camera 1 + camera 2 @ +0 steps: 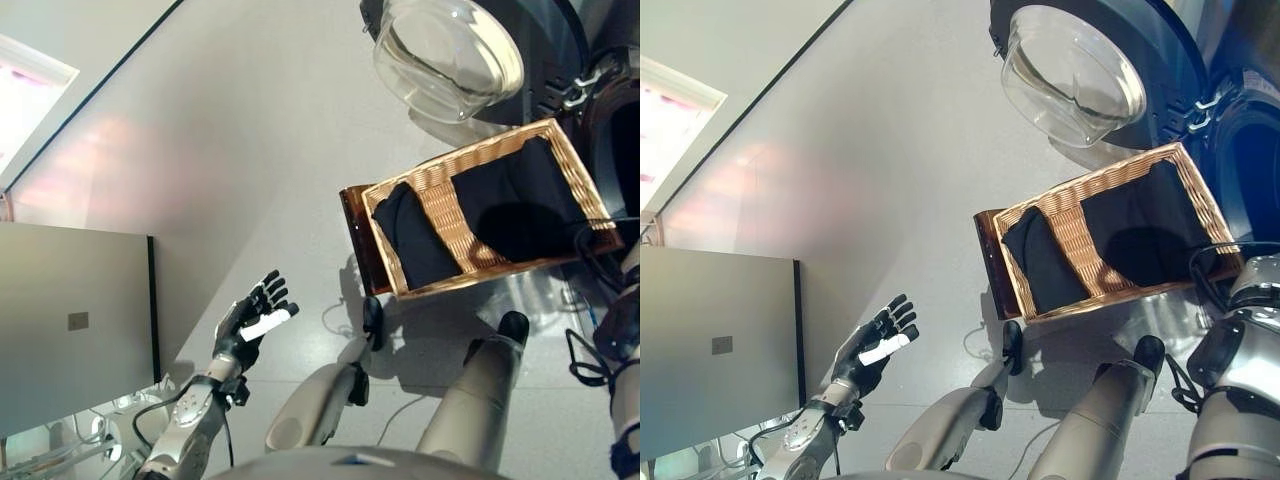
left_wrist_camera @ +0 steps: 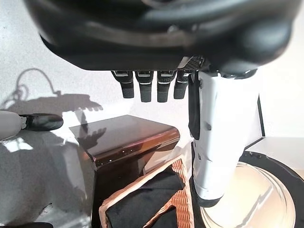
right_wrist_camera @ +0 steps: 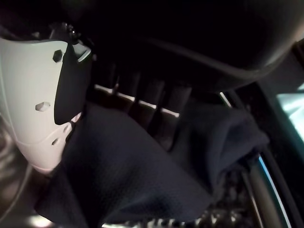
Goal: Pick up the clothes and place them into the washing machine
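1. The basket (image 1: 437,180) sits on a brown stand (image 1: 356,232) on the floor, just below the washer's open glass door (image 1: 447,55); the washer drum (image 1: 1252,165) is right of the basket.
2. Dark clothes (image 1: 515,200) lie in the basket, in two heaps, so part of the load is not yet moved.
3. The right hand (image 3: 142,102) shows only in its wrist view, fingers curled on a dark cloth (image 3: 128,171), apparently at the drum's rim.
4. The left hand (image 1: 255,317) hangs spread and empty, well left of the basket.
5. Judgement: one garment is being loaded; the basket's clothes remain.
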